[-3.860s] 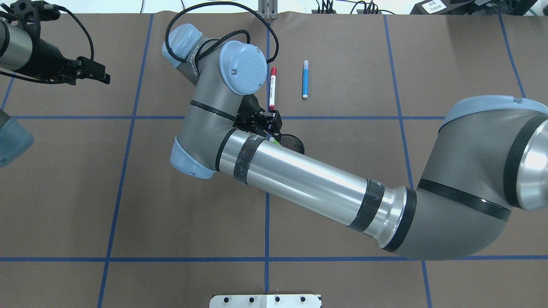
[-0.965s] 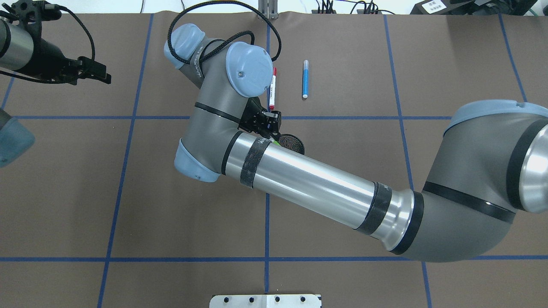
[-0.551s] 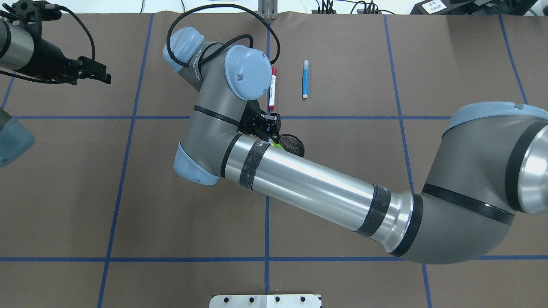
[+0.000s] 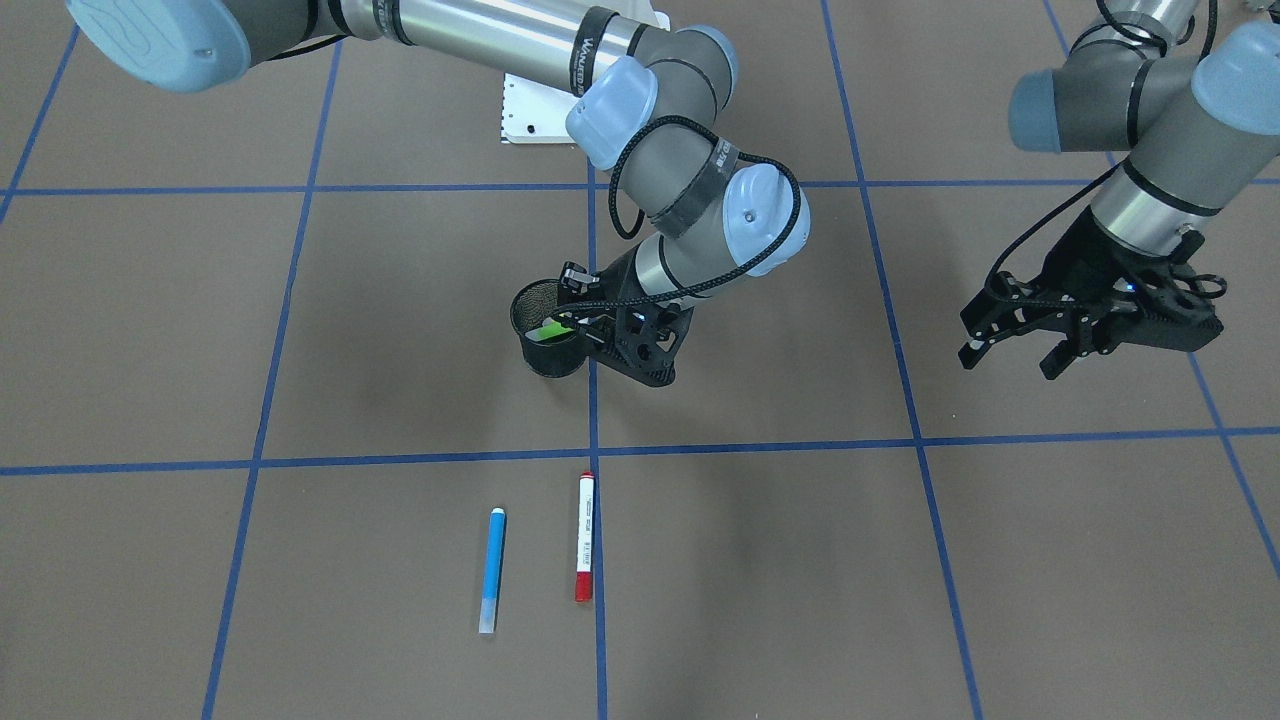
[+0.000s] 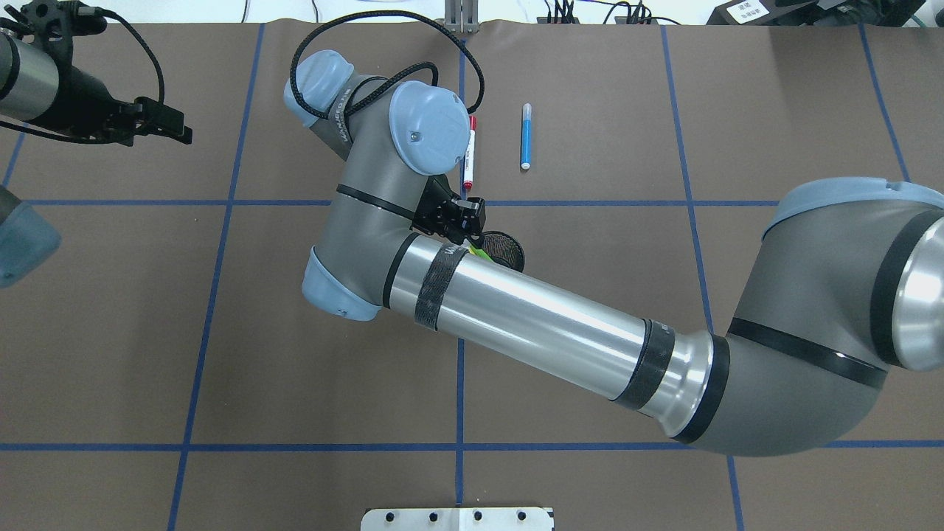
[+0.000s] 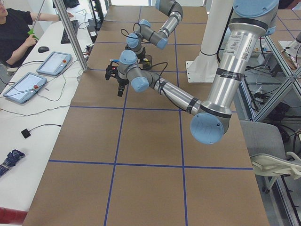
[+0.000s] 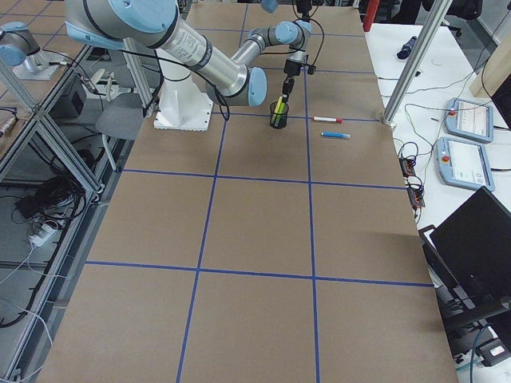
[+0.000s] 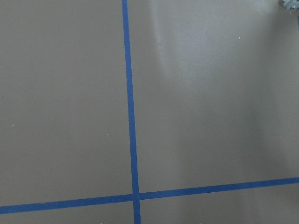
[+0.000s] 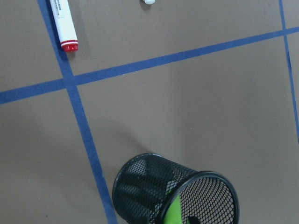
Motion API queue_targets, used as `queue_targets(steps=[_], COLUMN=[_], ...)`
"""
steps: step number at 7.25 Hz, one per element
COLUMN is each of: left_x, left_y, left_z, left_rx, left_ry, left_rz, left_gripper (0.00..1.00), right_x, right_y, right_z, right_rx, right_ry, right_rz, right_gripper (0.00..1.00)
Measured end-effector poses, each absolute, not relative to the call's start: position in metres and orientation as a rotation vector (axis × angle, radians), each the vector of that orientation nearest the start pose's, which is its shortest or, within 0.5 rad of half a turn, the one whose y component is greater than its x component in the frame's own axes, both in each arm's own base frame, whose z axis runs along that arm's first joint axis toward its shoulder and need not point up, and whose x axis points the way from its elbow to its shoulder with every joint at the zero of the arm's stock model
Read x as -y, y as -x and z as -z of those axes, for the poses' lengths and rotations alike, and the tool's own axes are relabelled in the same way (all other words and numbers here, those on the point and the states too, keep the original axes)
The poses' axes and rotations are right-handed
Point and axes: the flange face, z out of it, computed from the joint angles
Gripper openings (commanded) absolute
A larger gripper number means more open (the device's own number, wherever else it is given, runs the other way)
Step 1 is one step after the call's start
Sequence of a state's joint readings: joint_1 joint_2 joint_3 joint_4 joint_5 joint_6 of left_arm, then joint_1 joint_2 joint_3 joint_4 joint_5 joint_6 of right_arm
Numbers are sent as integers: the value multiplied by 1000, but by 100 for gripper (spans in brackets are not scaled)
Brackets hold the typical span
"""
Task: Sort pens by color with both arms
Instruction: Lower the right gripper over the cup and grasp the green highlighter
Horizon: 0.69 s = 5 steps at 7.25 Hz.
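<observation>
My right gripper reaches to the rim of the black mesh cup and is closing on a green pen that leans in the cup's mouth. The green pen also shows in the right wrist view and the overhead view. A blue pen and a white pen with a red cap lie side by side on the table beyond the cup. No yellow pen shows. My left gripper hangs open and empty above the table, far from the pens.
The brown table has a grid of blue tape lines. The white metal base sits at the table's near edge. My right forearm spans the middle of the table. Tablets and cables lie on the side bench.
My right wrist has shifted slightly at the cup, and the green pen's visible end has moved a little with it. The left arm and the two lying pens have not moved.
</observation>
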State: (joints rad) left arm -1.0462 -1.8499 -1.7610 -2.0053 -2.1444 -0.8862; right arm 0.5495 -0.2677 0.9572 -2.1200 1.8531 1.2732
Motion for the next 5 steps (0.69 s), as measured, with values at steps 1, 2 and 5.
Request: queue_targets(steps=[1,2,5], left_x=[554,554,554], left_y=[-229,-229,-229], left_z=[-367,-368,-368], left_rx=[-973,-972,-972], left_ry=[-322,-321,-321], left_rz=[71,71,71], left_gripper=[99,99,99], right_x=[520,519,515], right_y=[647,646,642], right_z=[-107,-108,-110], right_rx=[245,252,264], right_ry=[199,197,192], right_rz=[-230,-228,-225], right_gripper=[17,14,8])
